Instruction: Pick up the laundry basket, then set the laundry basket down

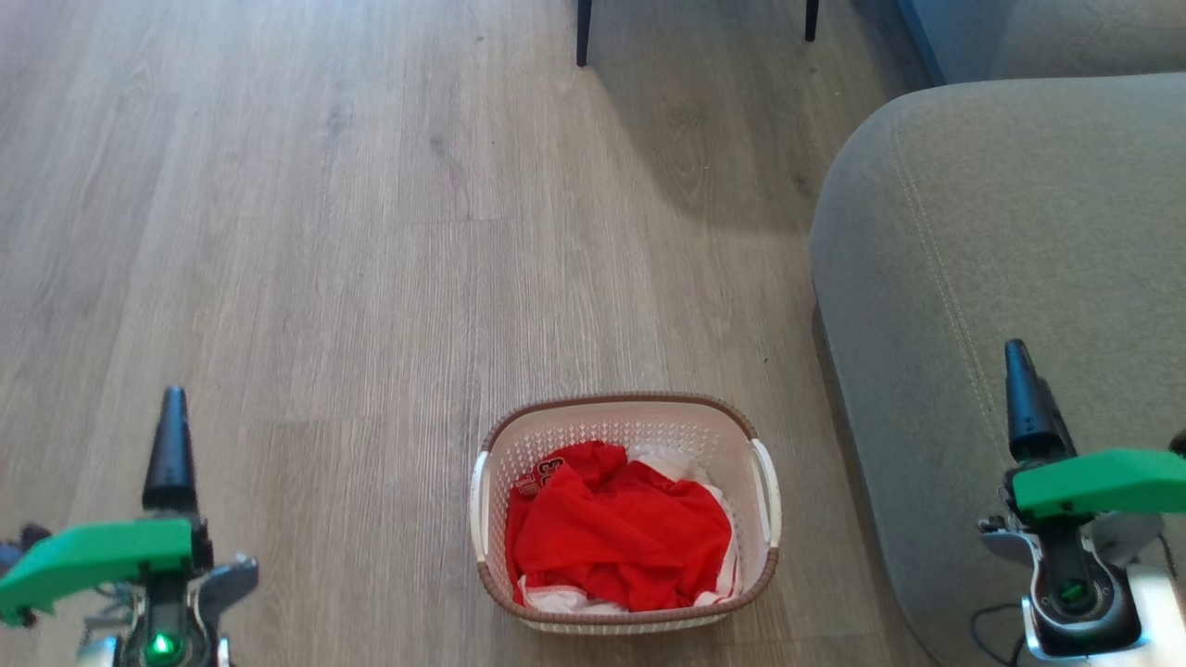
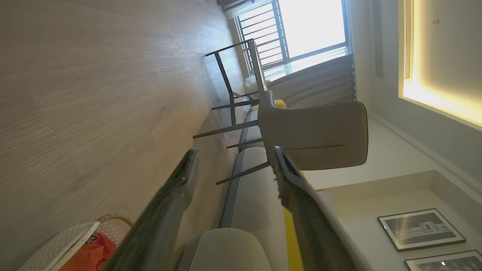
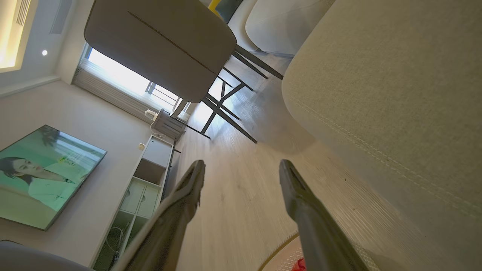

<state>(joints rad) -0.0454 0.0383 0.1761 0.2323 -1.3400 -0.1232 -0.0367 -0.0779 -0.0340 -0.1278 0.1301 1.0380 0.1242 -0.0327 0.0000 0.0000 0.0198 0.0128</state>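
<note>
Head view shows the laundry basket (image 1: 630,428) standing on the floor (image 1: 324,232), just beside the sofa (image 1: 1001,232) on the robot's right, with red and white clothes heaped inside. The left gripper (image 1: 173,408) and right gripper (image 1: 1017,357) hang well apart from it, edge-on, so their spread is unreadable here. Each wrist view shows its own fingers parted wide and empty, with what seems a sliver of basket rim. As I judge it, the right arm could brush the sofa while reaching for the sofa-side handle (image 1: 767,500), and an uneven grasp could tip the basket.
</note>
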